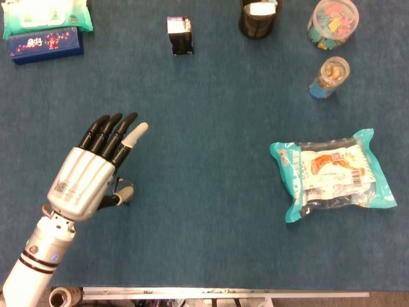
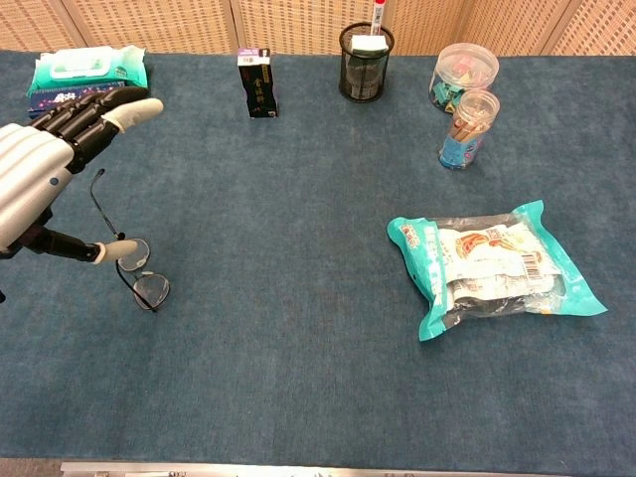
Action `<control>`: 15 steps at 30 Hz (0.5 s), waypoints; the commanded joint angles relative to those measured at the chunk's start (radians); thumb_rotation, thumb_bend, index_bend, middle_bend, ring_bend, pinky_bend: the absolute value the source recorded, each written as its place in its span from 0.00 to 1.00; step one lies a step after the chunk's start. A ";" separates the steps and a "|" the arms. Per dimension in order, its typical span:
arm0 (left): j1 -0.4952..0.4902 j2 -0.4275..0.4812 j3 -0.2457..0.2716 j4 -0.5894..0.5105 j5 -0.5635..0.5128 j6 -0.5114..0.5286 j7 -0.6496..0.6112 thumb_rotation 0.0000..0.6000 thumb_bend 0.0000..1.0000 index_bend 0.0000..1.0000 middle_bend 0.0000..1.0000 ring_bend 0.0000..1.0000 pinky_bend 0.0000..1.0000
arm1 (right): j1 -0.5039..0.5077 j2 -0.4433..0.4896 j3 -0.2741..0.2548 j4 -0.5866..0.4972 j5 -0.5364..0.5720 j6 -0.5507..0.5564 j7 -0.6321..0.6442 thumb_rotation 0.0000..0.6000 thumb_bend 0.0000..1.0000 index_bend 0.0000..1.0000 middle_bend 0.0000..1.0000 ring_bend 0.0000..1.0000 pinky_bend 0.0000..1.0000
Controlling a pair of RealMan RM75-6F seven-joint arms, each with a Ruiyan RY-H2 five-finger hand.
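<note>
I had the left hand [image 1: 89, 176] spread wide, palm down, right over the glasses [image 2: 134, 268], thumb tip by the lenses, holding nothing. The glasses lay flat on the blue table [image 2: 298, 248], well left of the snack bag [image 2: 492, 263].

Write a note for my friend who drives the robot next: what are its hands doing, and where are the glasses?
Left hand: open, fingers spread, above the glasses, thumb tip close by the nearer lens; contact cannot be told.
Right hand: not in view.
Glasses lie unfolded on the blue table, near its left side.
Done: hand is over the glasses.
Left: nothing is gripped yet; the glasses are not yet lifted.
</note>
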 commanded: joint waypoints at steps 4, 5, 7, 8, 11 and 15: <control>-0.016 -0.028 -0.014 0.031 -0.051 -0.025 0.009 1.00 0.00 0.00 0.00 0.00 0.08 | 0.001 -0.002 -0.001 0.001 -0.001 -0.003 -0.002 1.00 0.21 0.53 0.42 0.29 0.29; -0.018 -0.031 -0.013 0.037 -0.056 -0.028 0.010 1.00 0.00 0.00 0.00 0.00 0.08 | 0.001 -0.002 -0.001 0.002 0.000 -0.002 -0.003 1.00 0.21 0.53 0.42 0.29 0.29; -0.020 -0.035 -0.012 0.045 -0.064 -0.031 0.011 1.00 0.00 0.00 0.00 0.00 0.08 | 0.001 -0.002 0.000 0.002 0.001 -0.002 -0.002 1.00 0.21 0.53 0.42 0.29 0.29; -0.021 -0.038 -0.012 0.050 -0.069 -0.032 0.011 1.00 0.00 0.00 0.00 0.00 0.08 | 0.001 -0.002 0.000 0.002 0.002 -0.003 -0.002 1.00 0.21 0.53 0.42 0.29 0.29; -0.022 -0.044 -0.013 0.061 -0.077 -0.029 0.009 1.00 0.00 0.00 0.00 0.00 0.08 | 0.002 -0.003 0.000 0.003 0.002 -0.005 -0.004 1.00 0.21 0.53 0.42 0.29 0.29; -0.025 -0.051 -0.012 0.081 -0.079 -0.021 -0.002 1.00 0.00 0.00 0.00 0.00 0.08 | 0.003 -0.004 -0.001 0.003 0.001 -0.007 -0.006 1.00 0.21 0.53 0.42 0.29 0.29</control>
